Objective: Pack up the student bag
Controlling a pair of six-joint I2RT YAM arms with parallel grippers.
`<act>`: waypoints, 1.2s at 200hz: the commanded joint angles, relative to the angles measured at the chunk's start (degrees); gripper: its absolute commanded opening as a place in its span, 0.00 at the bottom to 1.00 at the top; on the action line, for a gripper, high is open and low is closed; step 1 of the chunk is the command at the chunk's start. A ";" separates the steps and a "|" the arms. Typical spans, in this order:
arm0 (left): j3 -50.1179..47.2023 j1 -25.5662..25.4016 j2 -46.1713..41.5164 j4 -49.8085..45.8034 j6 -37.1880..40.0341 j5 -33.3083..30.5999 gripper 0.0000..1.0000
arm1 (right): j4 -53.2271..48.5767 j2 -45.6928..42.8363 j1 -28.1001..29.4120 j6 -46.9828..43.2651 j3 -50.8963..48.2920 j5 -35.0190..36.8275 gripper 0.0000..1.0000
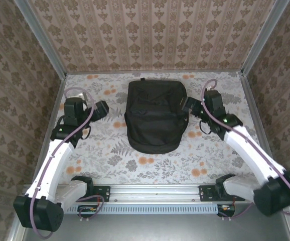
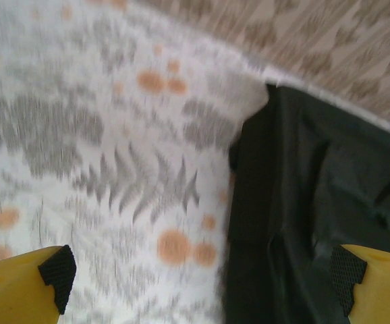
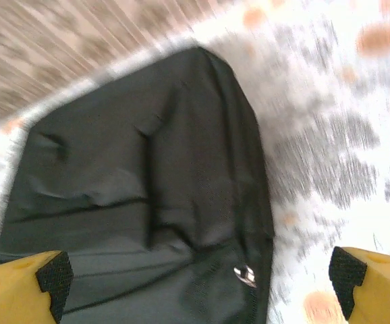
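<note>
Bag position: large black soft fabric backpack [image 1: 152, 115] at frame centre, between left gripper [image 1: 103, 108] and right gripper [image 1: 189, 104].
Bag look: creased, rounded end toward frame bottom.
Grippers: both spread apart, empty.

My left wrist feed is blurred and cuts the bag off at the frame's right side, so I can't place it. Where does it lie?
Observer: The student bag lies flat in the middle of the table, between both arms, rounded end toward their bases.
Operator: And the right arm?
Observer: The right gripper hangs at the bag's right side, jaws wide apart.
Operator: Any hardware showing?
Observer: A small silvery fitting shows near that edge in the right wrist view.
</note>
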 commanded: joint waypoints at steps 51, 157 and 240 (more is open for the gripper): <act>-12.43 2.88 8.81 39.76 29.58 -12.07 1.00 | 35.01 -8.16 1.72 -26.24 -18.45 14.88 1.00; -27.98 15.51 26.44 63.63 25.85 -2.78 1.00 | 44.51 -5.79 -2.97 -28.22 -25.93 22.26 1.00; -28.54 12.04 32.74 71.17 31.18 -1.37 1.00 | 46.28 7.67 -8.33 -22.98 -26.83 32.24 1.00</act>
